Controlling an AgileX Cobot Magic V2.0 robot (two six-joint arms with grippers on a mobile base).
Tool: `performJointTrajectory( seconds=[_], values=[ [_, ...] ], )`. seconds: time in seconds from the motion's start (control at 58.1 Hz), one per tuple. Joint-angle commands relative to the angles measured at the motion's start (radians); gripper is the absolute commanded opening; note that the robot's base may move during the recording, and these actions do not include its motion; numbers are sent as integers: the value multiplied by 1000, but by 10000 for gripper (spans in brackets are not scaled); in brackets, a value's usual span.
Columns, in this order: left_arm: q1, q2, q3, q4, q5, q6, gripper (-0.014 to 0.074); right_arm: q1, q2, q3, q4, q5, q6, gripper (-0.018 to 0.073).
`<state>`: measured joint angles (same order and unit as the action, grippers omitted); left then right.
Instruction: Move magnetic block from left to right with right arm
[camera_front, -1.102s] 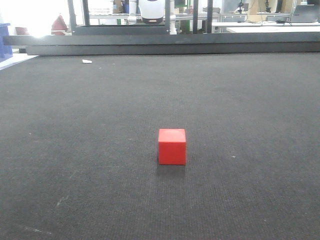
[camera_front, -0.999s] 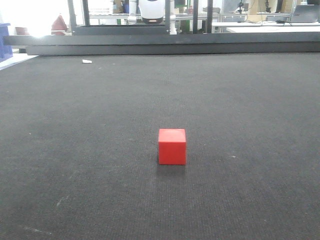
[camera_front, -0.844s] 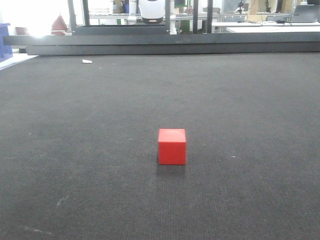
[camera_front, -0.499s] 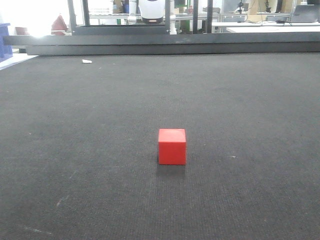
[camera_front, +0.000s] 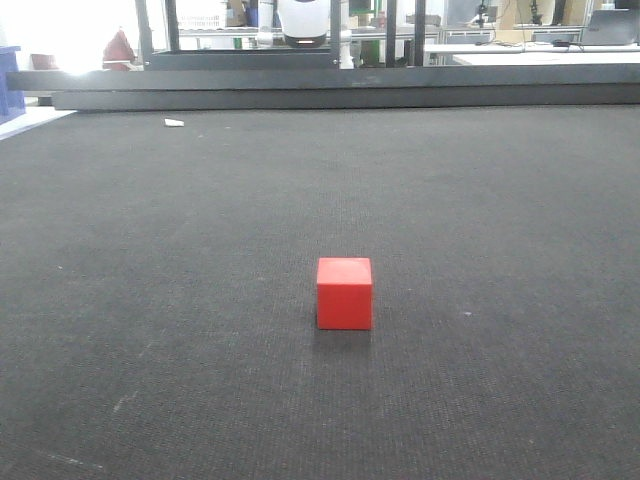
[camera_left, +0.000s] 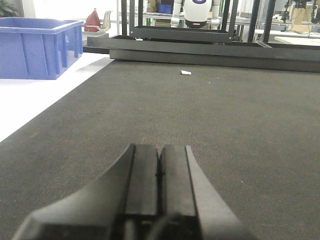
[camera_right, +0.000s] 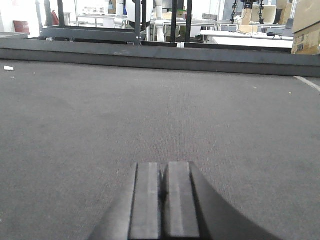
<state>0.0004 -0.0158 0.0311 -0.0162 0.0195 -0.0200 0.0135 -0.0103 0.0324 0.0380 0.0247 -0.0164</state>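
Note:
The magnetic block (camera_front: 344, 293), a small plain red cube, rests alone on the dark mat (camera_front: 200, 220) near the middle of the front view. Neither gripper shows in that view. In the left wrist view my left gripper (camera_left: 160, 150) is held well above the mat with its two dark fingers pressed together, holding nothing. In the right wrist view my right gripper (camera_right: 163, 165) is likewise shut and empty above bare mat. The block appears in neither wrist view.
A blue plastic bin (camera_left: 37, 47) stands off the mat's far left. A small white scrap (camera_front: 174, 123) lies near the mat's far edge. Dark metal rails (camera_front: 330, 85) run along the back, with shelving and benches behind.

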Motion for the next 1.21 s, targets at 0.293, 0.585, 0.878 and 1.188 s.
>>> performJointTrajectory(
  seconds=[0.293,0.585,0.878,1.188],
  values=[
    [-3,-9,10,-6,-85,-1,-117,1,54,-251,-11,175,-2,56],
    [-3,-9,10,-6,-85,-1,-117,2,321,-462,-7,337,-3,56],
    [-3,-9,10,-6,-85,-1,-117,115,566,-604,25,497,65,56],
    [-3,-9,10,-6,-85,-1,-117,270,807,-674,-2,514,196,107]
  ],
)
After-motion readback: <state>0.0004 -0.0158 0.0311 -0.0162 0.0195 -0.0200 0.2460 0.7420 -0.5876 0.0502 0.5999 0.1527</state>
